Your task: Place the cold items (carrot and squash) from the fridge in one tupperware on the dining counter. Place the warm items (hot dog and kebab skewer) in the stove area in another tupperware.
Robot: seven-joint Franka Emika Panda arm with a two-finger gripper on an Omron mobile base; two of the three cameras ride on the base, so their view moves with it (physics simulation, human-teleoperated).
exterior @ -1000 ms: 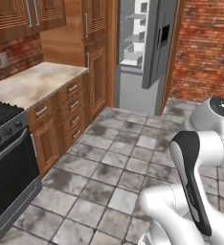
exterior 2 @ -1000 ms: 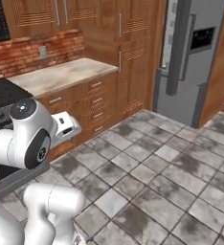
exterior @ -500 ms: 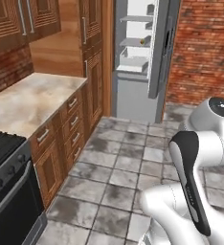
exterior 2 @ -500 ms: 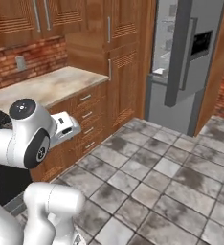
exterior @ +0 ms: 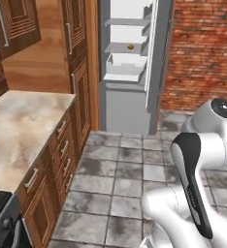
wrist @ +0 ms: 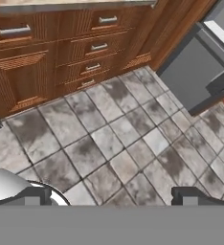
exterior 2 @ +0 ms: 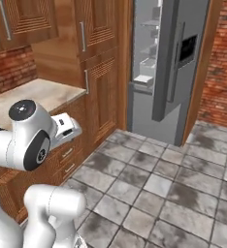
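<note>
Left base view shows us the open fridge (exterior: 130, 63) at upper centre, a small yellowish item (exterior: 130, 47), likely the squash, on a shelf. Our gripper (wrist: 114, 196) hangs spread and empty. We judge it firm, smooth, best pinched across its middle.

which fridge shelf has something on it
The second shelf from the top in the open fridge: a small dark yellowish item sits on it, too small to identify. The other shelves look bare.
</note>
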